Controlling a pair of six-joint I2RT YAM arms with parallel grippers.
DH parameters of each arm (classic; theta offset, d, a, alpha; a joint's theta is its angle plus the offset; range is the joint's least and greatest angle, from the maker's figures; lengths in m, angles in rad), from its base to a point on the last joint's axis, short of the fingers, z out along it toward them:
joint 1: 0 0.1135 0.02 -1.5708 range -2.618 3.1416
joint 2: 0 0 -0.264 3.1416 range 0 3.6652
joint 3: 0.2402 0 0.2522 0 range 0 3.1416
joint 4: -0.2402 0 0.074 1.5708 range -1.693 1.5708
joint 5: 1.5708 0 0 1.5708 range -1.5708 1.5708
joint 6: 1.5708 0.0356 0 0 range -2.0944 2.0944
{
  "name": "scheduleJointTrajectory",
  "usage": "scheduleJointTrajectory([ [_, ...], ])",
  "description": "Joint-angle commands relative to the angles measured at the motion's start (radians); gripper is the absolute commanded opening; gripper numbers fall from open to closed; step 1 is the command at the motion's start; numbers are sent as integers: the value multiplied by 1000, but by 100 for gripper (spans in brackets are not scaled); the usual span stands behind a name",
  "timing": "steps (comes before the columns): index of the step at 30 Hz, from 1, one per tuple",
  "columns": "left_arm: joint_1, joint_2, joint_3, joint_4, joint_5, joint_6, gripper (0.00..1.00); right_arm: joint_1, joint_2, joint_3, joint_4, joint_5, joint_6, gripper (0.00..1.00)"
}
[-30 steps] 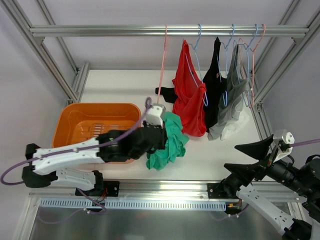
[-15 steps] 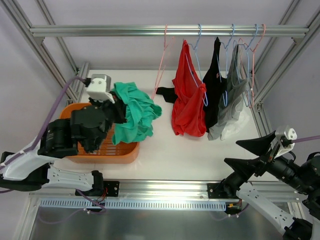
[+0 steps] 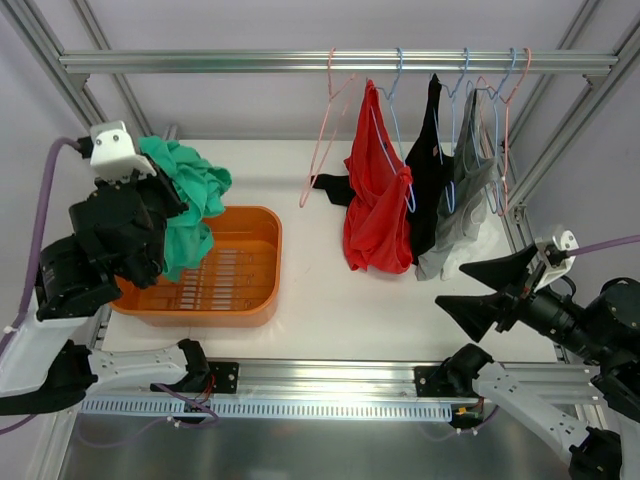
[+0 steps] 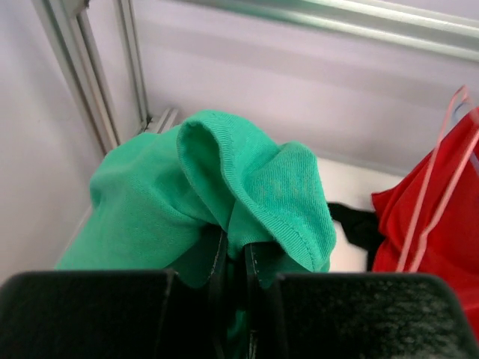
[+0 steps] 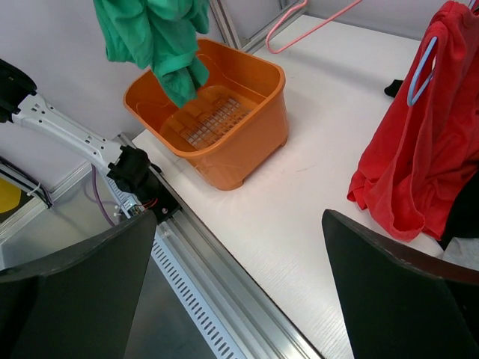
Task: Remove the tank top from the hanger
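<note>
The green tank top [image 3: 188, 195] hangs bunched from my left gripper [image 3: 152, 205], which is shut on a fold of it, high over the left side of the orange basket [image 3: 268, 262]. In the left wrist view the green cloth [image 4: 224, 179] covers the closed gripper [image 4: 236, 250]. In the right wrist view the top [image 5: 157, 34] dangles above the basket [image 5: 251, 123]. An empty pink hanger [image 3: 325, 130] hangs on the rail, clear of the top. My right gripper [image 3: 482, 292] is open and empty near the front right edge [image 5: 239, 221].
A red top [image 3: 378, 210], a black one [image 3: 428, 170] and a grey one [image 3: 465, 190] hang on hangers from the metal rail [image 3: 200, 62]. A small black garment [image 3: 335, 187] lies on the white table behind the red top. Frame posts stand at both sides.
My left arm has swung left and up, carrying the green tank top from mid-table to over the basket. The pink hanger hangs bare. My right gripper shifted slightly left.
</note>
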Motion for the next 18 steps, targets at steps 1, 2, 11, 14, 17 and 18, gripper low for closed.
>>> scheduleJointTrajectory([
  [1,6,-99,-187,3,21,-110,0,2,52,26,67,21,39,99],
  [2,6,-124,-235,-1,58,-146,0,2,65,32,67,37,42,100],
  [11,283,-158,-601,-37,392,-390,0,2,298,140,61,121,25,100],
  [14,438,-96,-658,-34,546,-413,0,0,367,201,55,164,4,99],
  [17,483,-63,-689,-38,641,-434,53,2,450,288,34,286,-28,99],
  [18,483,-90,-716,-41,653,-462,97,0,474,310,17,320,-65,100],
])
